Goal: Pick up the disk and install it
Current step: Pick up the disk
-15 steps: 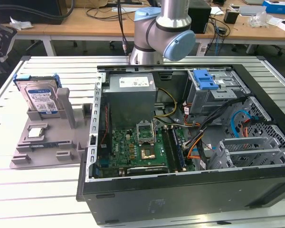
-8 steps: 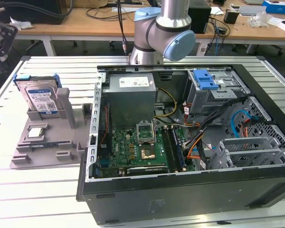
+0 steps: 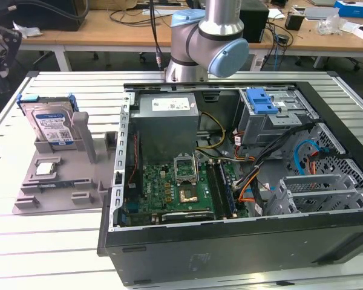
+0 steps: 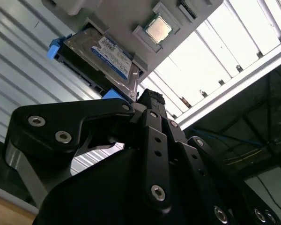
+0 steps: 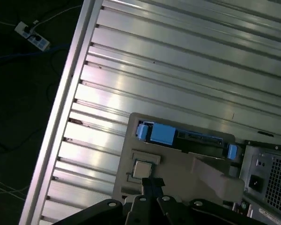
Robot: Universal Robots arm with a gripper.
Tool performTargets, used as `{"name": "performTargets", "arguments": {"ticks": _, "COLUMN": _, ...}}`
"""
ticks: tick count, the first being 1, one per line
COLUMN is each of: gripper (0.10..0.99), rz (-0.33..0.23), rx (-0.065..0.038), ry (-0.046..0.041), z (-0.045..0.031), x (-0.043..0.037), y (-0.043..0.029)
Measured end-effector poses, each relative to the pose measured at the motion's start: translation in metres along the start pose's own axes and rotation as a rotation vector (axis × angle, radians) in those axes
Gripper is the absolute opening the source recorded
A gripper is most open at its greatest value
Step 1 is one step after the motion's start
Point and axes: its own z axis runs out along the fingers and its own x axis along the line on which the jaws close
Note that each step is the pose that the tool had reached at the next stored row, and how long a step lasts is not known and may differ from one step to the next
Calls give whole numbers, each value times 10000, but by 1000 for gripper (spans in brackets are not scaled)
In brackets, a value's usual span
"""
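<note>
Ribbed aluminium table (image 3: 54, 241) at 7 o'clock, exterior view; cluttered wooden desks (image 3: 109, 27) at 12 o'clock; dark floor (image 3: 109, 60) between.

Disk (image 3: 51, 125): silver body, white-and-blue label, blue rails. Holder tray (image 3: 72, 181) plain grey; motherboard (image 3: 169, 187) green. Table (image 3: 48, 235) silver, ribbed in parallel stripes.
</note>
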Motion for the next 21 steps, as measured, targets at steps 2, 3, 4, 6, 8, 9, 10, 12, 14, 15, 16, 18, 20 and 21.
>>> {"name": "performTargets", "arguments": {"ticks": 2, "gripper": 106, "rz": -425, "rx": -10, "ry": 17, "z": 0, "x": 0, "y": 0}}
{"name": "performTargets", "arguments": {"ticks": 3, "gripper": 106, "rz": -610, "rx": -14, "ry": 25, "z": 0, "x": 0, "y": 0}}
{"name": "performTargets", "arguments": {"ticks": 4, "gripper": 106, "rz": -937, "rx": -22, "ry": 37, "z": 0, "x": 0, "y": 0}}
{"name": "performTargets", "arguments": {"ticks": 6, "gripper": 106, "rz": -1670, "rx": -39, "ry": 67, "z": 0, "x": 0, "y": 0}}
{"name": "performTargets", "arguments": {"ticks": 8, "gripper": 106, "rz": -2088, "rx": -50, "ry": 84, "z": 0, "x": 0, "y": 0}}
{"name": "performTargets", "arguments": {"ticks": 9, "gripper": 106, "rz": -2246, "rx": -53, "ry": 89, "z": 0, "x": 0, "y": 0}}
{"name": "performTargets", "arguments": {"ticks": 10, "gripper": 106, "rz": -2430, "rx": -58, "ry": 97, "z": 0, "x": 0, "y": 0}}
{"name": "performTargets", "arguments": {"ticks": 12, "gripper": 106, "rz": -2827, "rx": -67, "ry": 113, "z": 0, "x": 0, "y": 0}}
{"name": "performTargets", "arguments": {"ticks": 14, "gripper": 106, "rz": -3165, "rx": -75, "ry": 127, "z": 0, "x": 0, "y": 0}}
{"name": "performTargets", "arguments": {"ticks": 15, "gripper": 106, "rz": -3510, "rx": -83, "ry": 140, "z": 0, "x": 0, "y": 0}}
{"name": "performTargets", "arguments": {"ticks": 16, "gripper": 106, "rz": -3655, "rx": -87, "ry": 146, "z": 0, "x": 0, "y": 0}}
{"name": "performTargets", "arguments": {"ticks": 18, "gripper": 106, "rz": -3966, "rx": -94, "ry": 159, "z": 0, "x": 0, "y": 0}}
{"name": "performTargets", "arguments": {"ticks": 20, "gripper": 106, "rz": -4347, "rx": -103, "ry": 174, "z": 0, "x": 0, "y": 0}}
{"name": "performTargets", "arguments": {"ticks": 21, "gripper": 106, "rz": -4562, "rx": -108, "ry": 182, "z": 0, "x": 0, "y": 0}}
